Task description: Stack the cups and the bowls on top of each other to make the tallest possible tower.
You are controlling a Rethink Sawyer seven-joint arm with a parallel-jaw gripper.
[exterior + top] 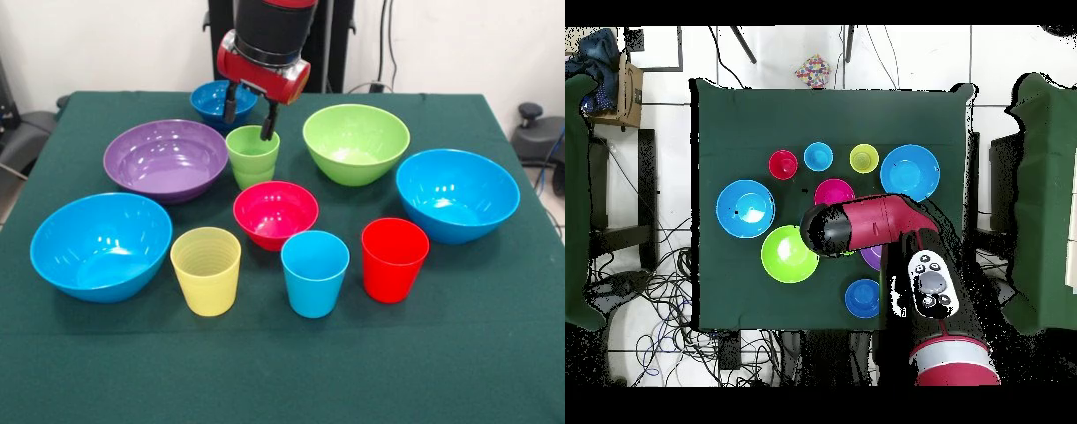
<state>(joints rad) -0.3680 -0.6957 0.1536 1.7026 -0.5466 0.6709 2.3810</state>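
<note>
Right now the gripper (251, 119) hangs from the red and black arm (265, 44) directly over the green cup (253, 155), its two dark fingers (267, 122) spread apart. One finger reaches down to the cup's far rim and seems to dip just inside it, while the other stands behind and to one side of the cup; whether either truly touches the plastic is hard to judge from the front view. The green cup stands upright on the dark green table (494, 353), between the wide purple bowl (166, 159) and the large lime-green bowl (356, 143), with nothing stacked on or in any piece. Just behind the gripper sits the small dark blue bowl (212, 102), partly hidden by a finger. In front of the green cup, close to it, rests the small pink-red bowl (275, 213). Nearer the camera stand three upright cups in a row, each apart from its neighbours: the pale yellow cup (206, 270), the light blue cup (314, 273) and the red cup (394, 259). Two large light blue bowls flank the group, one (101, 246) beside the yellow cup and below the purple bowl, the other (457, 194) beside the red cup and below the lime-green bowl. From overhead the arm (865, 224) covers the green cup and most of the purple bowl, while the lime-green bowl (789, 254) lies clear beside it.
</note>
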